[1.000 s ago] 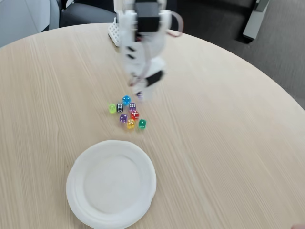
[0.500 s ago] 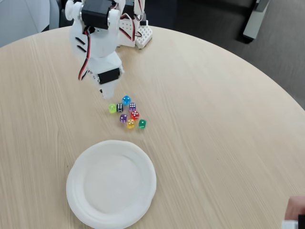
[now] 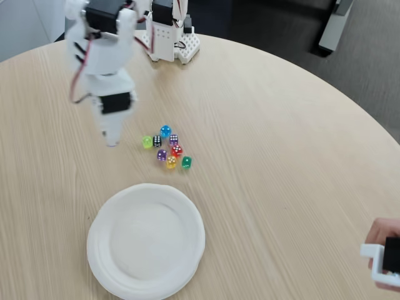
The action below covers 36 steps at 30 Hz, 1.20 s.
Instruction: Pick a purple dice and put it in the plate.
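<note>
The gripper (image 3: 112, 141) hangs left of the dice — I cannot tell how the jaws stand. Two purple dice (image 3: 162, 154) sit on the table, the plate (image 3: 100, 250) bare — carrying or still reaching, unclear.

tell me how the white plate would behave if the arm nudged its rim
The plate looks thin and disposable, so it is probably light and would likely slide on the smooth wooden table rather than resist. Its shallow raised rim seems flimsy, so a push from above might flex it or tip the far side up. It holds nothing, so nothing weighs it down.
</note>
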Available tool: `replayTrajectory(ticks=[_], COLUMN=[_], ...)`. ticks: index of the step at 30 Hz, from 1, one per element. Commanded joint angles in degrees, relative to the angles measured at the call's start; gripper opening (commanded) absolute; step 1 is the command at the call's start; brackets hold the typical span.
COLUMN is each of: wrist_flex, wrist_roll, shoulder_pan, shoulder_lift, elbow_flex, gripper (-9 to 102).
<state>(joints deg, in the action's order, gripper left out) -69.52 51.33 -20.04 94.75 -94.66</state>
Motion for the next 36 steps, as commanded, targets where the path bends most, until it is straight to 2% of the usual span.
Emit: replayTrajectory(ticks=[1, 10, 17, 24, 29, 36], wrist_flex=[2.37, 4.13, 4.83, 4.92, 5.10, 9.58], wrist_roll=[-0.79, 2.99, 9.84, 12.74, 10.46, 9.84], shoulder_pan=[-2.46, -1.58, 11.69, 19.86, 20.21, 19.95], shoulder_lift=[1.14, 1.14, 1.14, 1.14, 1.05, -2.46], elbow_flex=[0.70, 1.23, 0.44, 0.44, 0.44, 0.35], gripper=[0, 0, 0, 0, 0, 0])
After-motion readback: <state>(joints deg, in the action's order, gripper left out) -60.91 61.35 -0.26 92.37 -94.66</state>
